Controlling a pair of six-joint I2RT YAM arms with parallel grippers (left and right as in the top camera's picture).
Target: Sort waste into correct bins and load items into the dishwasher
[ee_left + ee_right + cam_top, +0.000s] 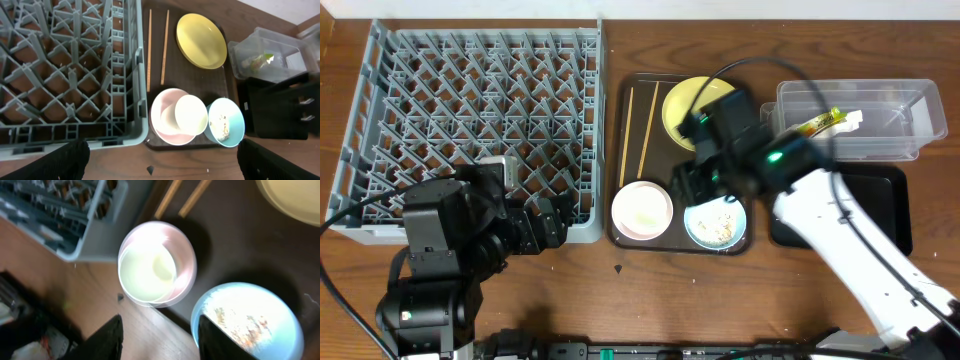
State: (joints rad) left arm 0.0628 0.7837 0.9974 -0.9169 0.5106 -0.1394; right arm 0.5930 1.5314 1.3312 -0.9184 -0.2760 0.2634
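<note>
The light-blue bowl (717,222) holds rice-like scraps and sits on the brown tray's front right; it also shows in the right wrist view (255,320). The pink bowl (642,210), with a white cup in it, is beside it. Chopsticks (638,130) and the yellow plate (695,105) lie at the tray's back. My right gripper (695,190) is open above the gap between the bowls, one finger over the blue bowl's near rim (162,340). My left gripper (165,165) is open and empty by the grey dish rack's (480,110) front corner. The wrapper (820,122) and white paper (852,118) lie in the clear tub (910,110).
The brown tray (620,150) stands between the rack and the tub. The black tray (885,205) lies in front of the tub, partly under my right arm. A small dark speck (618,268) lies on the wood in front of the tray.
</note>
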